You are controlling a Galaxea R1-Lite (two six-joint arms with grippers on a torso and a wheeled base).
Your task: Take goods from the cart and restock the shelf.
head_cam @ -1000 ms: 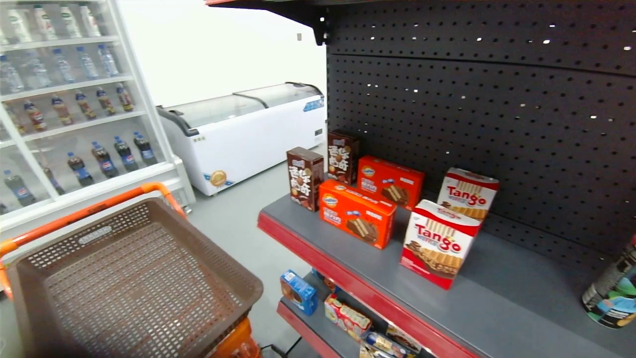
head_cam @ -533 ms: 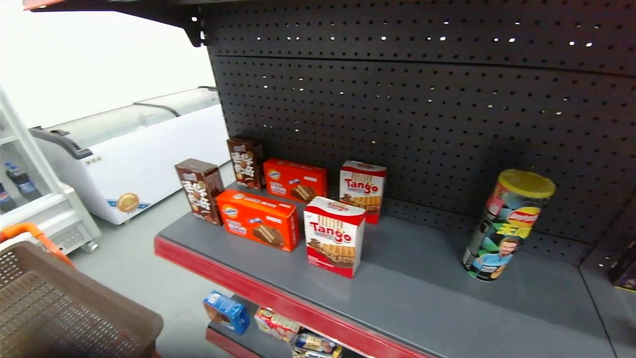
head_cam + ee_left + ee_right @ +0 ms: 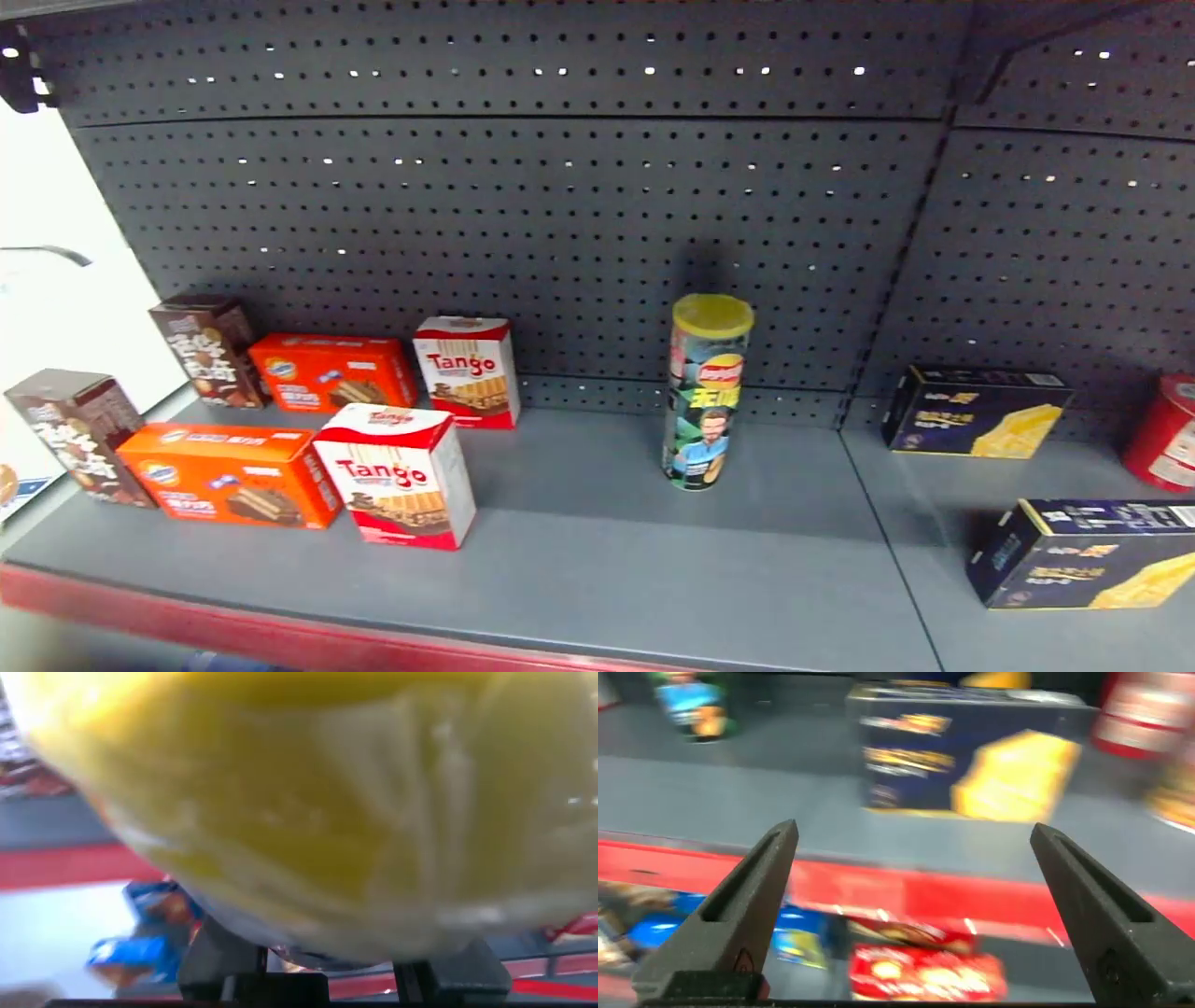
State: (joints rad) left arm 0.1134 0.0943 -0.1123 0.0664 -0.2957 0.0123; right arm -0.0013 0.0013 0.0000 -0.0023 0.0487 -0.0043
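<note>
Yellow glossy rounded pack (image 3: 308, 812) sits clenched in left pincer (image 3: 332, 969); right pincer (image 3: 915, 835) gapes released.

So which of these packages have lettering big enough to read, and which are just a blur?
Front red-and-white box: large red lettering, legible.
Rear red-and-white box: same lettering, legible.
Yellow-lidded canister: logo and characters, too small to read.
Front orange box, front brown box, rear dark blue box: print too small or blurred.
Red tub at the right edge: blurred.
</note>
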